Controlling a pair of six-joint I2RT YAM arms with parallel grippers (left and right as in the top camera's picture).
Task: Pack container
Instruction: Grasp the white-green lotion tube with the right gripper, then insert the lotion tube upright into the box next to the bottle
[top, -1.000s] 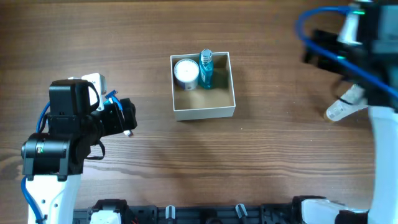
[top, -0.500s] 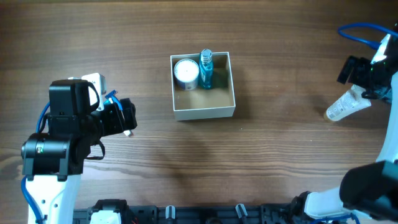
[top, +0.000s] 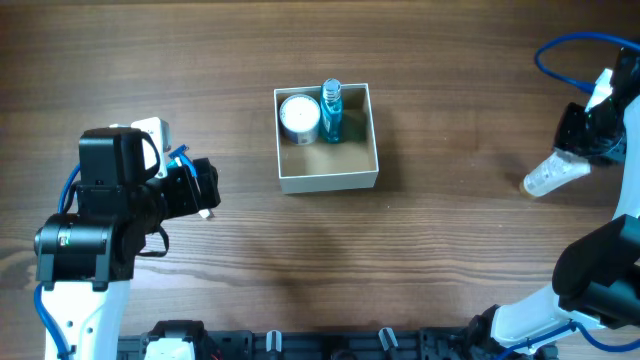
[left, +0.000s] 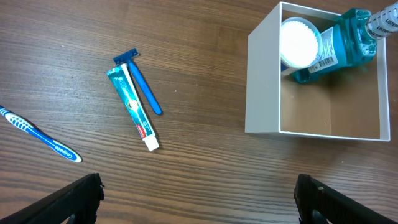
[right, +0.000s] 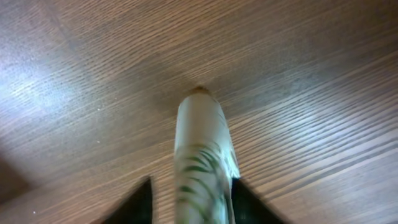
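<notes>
The container (top: 330, 181), a square white-walled box with a tan floor, holds a white-lidded round jar (top: 298, 117) and a blue bottle (top: 331, 112). At the table's right edge lies a white tube (top: 548, 177) with green markings. My right gripper (top: 585, 140) is down over its far end. In the right wrist view the tube (right: 202, 149) runs between my fingers (right: 134, 202). The right finger is against it and a thin strip of table shows on the left, all blurred. My left gripper (left: 199, 202) hangs open over bare wood, short of the container (left: 261, 81).
In the left wrist view a toothpaste tube (left: 133, 107), a blue razor (left: 140, 84) and a blue-and-white toothbrush (left: 40, 134) lie on the wood left of the container. From overhead the left arm (top: 110, 210) partly hides them. The table's right edge is close to the white tube.
The right arm has swung down from the upper right onto the white tube, and its jaws have closed in from wide open. The left arm and the container have not moved.
</notes>
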